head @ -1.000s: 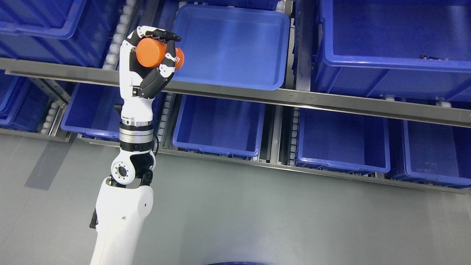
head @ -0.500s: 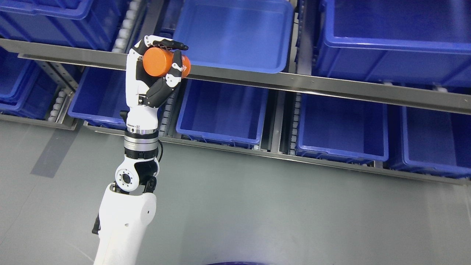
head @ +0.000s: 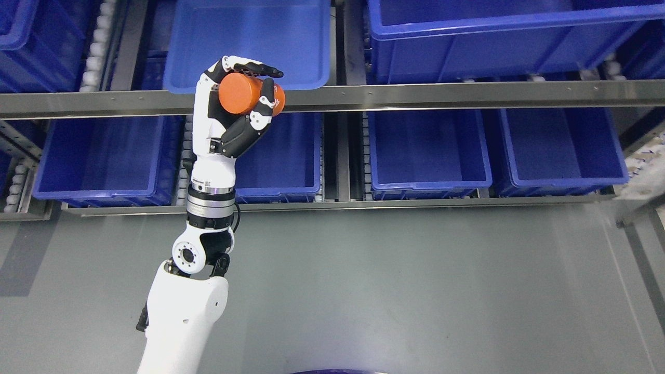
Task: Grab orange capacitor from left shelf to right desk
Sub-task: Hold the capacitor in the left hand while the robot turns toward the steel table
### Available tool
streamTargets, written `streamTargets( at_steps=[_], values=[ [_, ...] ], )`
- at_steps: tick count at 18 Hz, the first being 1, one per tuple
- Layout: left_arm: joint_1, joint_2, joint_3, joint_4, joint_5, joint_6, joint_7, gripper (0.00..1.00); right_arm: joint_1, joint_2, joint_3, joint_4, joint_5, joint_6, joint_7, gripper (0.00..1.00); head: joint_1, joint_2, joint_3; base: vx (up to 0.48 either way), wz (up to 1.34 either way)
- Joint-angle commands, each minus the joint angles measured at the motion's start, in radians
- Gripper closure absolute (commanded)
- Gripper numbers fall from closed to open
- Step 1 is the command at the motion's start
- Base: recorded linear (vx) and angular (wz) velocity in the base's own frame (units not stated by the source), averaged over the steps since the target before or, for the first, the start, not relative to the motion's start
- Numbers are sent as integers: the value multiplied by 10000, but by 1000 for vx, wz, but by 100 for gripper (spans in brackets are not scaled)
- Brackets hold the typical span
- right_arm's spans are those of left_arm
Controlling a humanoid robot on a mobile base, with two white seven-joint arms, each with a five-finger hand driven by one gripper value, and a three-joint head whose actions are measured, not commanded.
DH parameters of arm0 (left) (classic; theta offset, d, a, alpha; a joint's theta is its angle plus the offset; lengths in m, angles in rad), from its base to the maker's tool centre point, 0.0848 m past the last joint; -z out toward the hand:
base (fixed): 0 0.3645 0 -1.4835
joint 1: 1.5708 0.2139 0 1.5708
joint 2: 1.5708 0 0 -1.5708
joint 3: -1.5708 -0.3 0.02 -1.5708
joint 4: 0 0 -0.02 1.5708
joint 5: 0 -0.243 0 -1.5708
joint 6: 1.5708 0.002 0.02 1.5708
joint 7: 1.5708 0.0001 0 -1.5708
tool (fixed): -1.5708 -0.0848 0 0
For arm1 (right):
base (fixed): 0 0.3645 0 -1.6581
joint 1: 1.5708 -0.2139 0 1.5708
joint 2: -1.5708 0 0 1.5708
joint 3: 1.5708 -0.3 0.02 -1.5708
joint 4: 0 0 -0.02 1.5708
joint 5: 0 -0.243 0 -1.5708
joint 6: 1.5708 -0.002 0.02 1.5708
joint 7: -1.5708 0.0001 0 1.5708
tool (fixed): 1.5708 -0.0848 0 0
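My left hand [head: 248,93] is raised in front of the shelf and is shut on the orange capacitor [head: 241,93], a short orange cylinder lying sideways in the curled fingers. The hand is level with the metal shelf rail [head: 415,94], in front of a blue bin [head: 249,41] on the upper level. The left arm [head: 187,311] comes up from the bottom left. The right arm is not in view. No desk shows.
The shelf holds several blue bins: upper ones such as [head: 493,36], and lower ones [head: 104,156], [head: 426,150], [head: 561,145]. Grey floor [head: 415,291] lies below. A shelf post and some pale clutter [head: 644,166] show at the right edge.
The whole picture has shifted and rotated, so the camera has turned to the right. The left hand stays shut on the orange capacitor and keeps its pose.
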Motion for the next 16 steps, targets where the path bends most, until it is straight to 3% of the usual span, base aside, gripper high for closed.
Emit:
streamTargets(
  at_steps=[1,16],
  values=[
    [18,174,-470,-49,-2,-18,0,99,226,-174,-107,-175,61,-2,3,0,0,0,0,-82,-554],
    [-13,174,-838,-49,-2,-80,0,99,226,-174,-107,-175,61,-2,3,0,0,0,0,-39,-547]
  ],
)
